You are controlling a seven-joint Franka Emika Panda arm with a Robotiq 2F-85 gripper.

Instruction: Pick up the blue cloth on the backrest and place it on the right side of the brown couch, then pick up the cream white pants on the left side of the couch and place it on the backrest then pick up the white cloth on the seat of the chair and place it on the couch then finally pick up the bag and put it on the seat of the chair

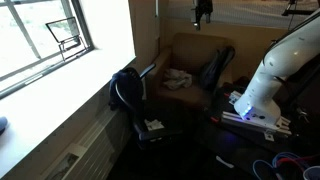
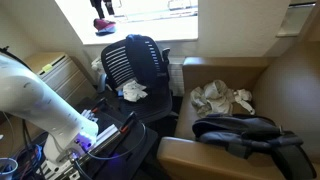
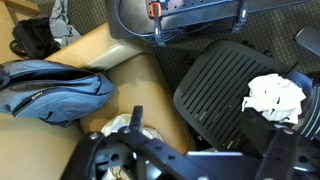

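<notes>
My gripper [image 3: 200, 125] hangs open and empty high above the chair, near the top edge in both exterior views [image 1: 203, 12] [image 2: 106, 10]. Below it are the black mesh backrest [image 3: 225, 85] [image 2: 135, 58], with a dark garment on it, and a white cloth [image 3: 275, 95] [image 2: 133, 92] [image 1: 153, 126] on the seat. The blue bag [image 3: 50, 90] [image 2: 240, 128] [image 1: 215, 65] lies bunched on one arm of the brown couch [image 2: 290, 90] [image 1: 185, 50]. Cream white pants [image 2: 222, 98] [image 1: 178, 78] lie crumpled on the couch seat. A black bag [image 3: 30, 38] sits beyond the couch arm.
The robot's white arm and base [image 1: 260, 90] [image 2: 35, 95] stand beside the chair, with cables and lit electronics [image 2: 90, 140] around them. A window [image 1: 45, 35] and its sill run along the wall behind the chair. The chair and couch stand close together.
</notes>
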